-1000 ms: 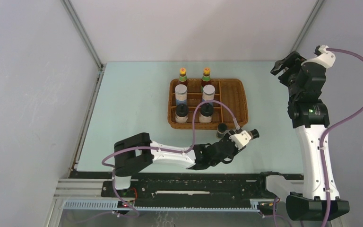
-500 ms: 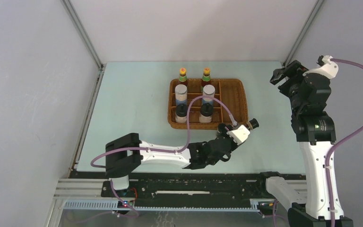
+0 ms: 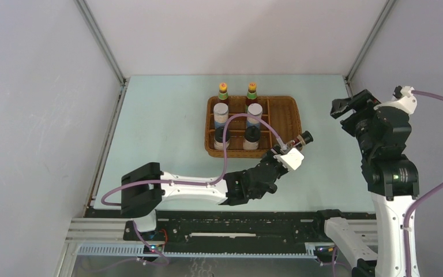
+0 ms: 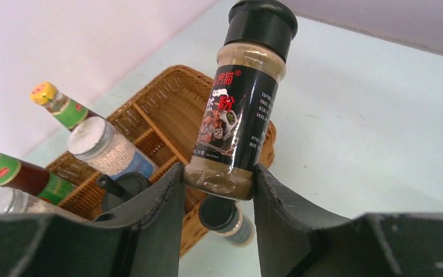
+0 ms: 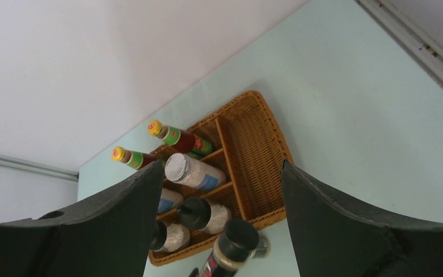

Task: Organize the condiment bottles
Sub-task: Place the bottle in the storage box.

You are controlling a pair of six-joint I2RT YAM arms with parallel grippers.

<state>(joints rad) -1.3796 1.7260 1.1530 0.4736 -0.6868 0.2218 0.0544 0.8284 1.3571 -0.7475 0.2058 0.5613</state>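
Six upright bottles [image 3: 221, 113] in the left of the wicker tray [image 3: 285, 124]; right compartments and table [image 3: 161, 133] around open.

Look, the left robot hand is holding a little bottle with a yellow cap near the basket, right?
Not quite. The little bottle has a black cap, not a yellow one. The left wrist view shows it clearly. The rest is right: the left gripper holds it near the basket.
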